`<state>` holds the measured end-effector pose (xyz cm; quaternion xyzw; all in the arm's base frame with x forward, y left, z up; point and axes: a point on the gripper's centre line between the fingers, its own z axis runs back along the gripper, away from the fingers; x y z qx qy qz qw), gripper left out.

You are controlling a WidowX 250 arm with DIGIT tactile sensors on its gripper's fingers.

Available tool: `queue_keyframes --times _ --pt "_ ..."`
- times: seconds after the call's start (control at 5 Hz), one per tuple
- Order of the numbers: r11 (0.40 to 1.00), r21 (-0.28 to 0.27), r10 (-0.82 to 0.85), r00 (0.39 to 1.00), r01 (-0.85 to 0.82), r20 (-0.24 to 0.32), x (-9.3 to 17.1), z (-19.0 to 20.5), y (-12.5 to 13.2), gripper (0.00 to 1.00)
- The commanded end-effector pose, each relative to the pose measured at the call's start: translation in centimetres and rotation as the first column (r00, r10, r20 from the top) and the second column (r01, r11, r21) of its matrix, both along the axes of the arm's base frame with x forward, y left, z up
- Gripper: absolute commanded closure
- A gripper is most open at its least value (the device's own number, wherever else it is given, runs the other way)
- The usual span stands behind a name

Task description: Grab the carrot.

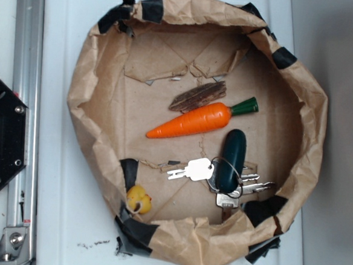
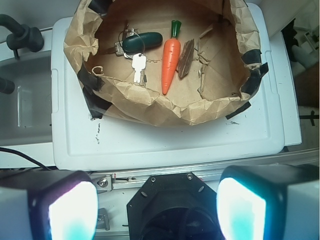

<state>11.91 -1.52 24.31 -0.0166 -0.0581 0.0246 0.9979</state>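
Carrot is lying on the floor of a crumpled brown paper basin, its pointed tip aiming one way and its dark green stem the other. A small piece of bark is sitting just beside it on one flank, while a dark green key fob with its silver keys is resting near the other flank (the fob is shorter than the carrot). A yellow rubber duck is perching at the basin's wall, well apart from the carrot. The gripper is hanging outside the basin, its two pads standing spread wide and grasping nothing.
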Motion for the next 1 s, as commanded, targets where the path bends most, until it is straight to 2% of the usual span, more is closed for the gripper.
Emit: queue_keyframes --times 0.0,0.2,0.4,0.6,0.8 --pt "1.000 0.000 0.000 1.000 0.000 0.000 0.0 0.0 0.0 0.00" --pt "0.996 0.032 0.084 0.996 -0.084 -0.013 5.0 -4.4 2.2 0.00" --pt "0.994 -0.028 0.107 0.994 -0.107 0.007 10.0 -8.7 3.0 0.00" --pt "0.999 0.035 -0.025 0.999 0.024 0.029 13.8 -11.2 3.3 0.00" --pt "0.951 0.170 -0.263 0.965 0.260 -0.007 16.5 -15.6 2.7 0.00"
